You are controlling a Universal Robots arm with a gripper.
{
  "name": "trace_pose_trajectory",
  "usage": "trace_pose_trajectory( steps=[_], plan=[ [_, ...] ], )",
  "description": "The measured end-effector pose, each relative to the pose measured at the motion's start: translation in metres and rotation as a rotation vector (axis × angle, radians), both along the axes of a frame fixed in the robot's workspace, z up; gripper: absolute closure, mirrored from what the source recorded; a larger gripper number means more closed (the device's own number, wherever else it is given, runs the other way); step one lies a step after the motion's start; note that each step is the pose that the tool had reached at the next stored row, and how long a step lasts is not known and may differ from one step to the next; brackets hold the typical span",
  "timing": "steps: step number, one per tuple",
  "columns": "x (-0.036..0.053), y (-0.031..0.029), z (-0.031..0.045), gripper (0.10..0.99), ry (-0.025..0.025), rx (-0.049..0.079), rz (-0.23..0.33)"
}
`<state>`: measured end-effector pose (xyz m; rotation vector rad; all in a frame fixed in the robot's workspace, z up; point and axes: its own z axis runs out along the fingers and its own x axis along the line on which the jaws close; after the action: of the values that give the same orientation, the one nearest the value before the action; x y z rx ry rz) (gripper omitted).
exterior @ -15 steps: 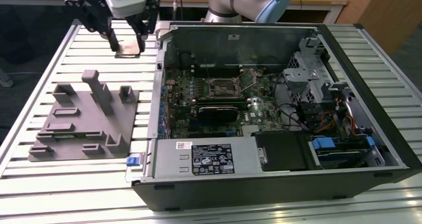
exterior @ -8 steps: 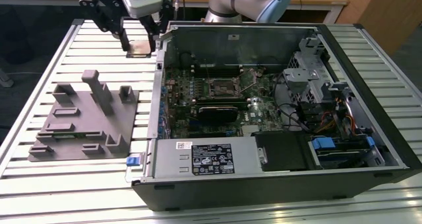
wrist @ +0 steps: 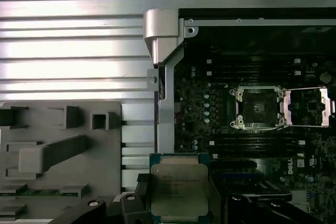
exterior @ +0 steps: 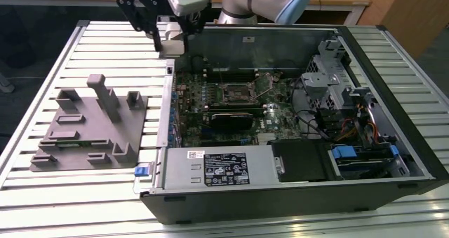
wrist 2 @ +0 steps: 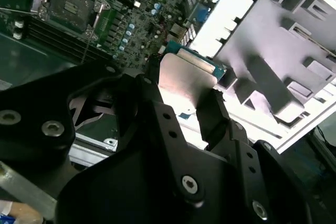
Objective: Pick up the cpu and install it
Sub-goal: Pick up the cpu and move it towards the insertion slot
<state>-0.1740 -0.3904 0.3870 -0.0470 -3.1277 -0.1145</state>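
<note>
One open case (exterior: 295, 198) lies on its side on a slatted table (exterior: 42, 209), with a power supply (exterior: 217, 167) against its near wall. At the exterior view's left, just beside the case, sits a grey tray (exterior: 91, 127); a thin green strip (wrist: 39, 191) lies in one of its slots. Further in, the green board (exterior: 210, 112) covers the case floor. At its middle is the socket (wrist: 256, 107), with its cover plate (wrist: 310, 106) swung aside, so the seat looks ready to take a chip. Farthest back, the gripper (exterior: 172, 42) hangs above the case's left wall near the far corner. Its jaws are set wide around the cpu (wrist: 179, 188), with one dark finger (wrist 2: 212, 116) on each of two opposite edges. The cpu is held flat, metal top up, clear of both tray and board, over the wall between them. From the jaws the socket lies toward the exterior view's right, a little nearer, and lower, down inside the case. The chip is close to square, and in the first wrist view its edges run roughly parallel to the socket's, so I judge that little turning is called for.
</note>
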Motion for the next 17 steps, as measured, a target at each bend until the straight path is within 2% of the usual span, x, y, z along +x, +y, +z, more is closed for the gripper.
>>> trace_pose_trajectory(
  steps=[5,12,17],
  plan=[
    [0.0139,0.0058,-0.0003,0.553,0.0001,0.000,0.000],
    [0.0259,0.0074,-0.0027,0.553,-0.0005,0.000,-0.013],
    [0.0410,0.0099,-0.0044,0.553,-0.0009,0.000,-0.016]
  ],
)
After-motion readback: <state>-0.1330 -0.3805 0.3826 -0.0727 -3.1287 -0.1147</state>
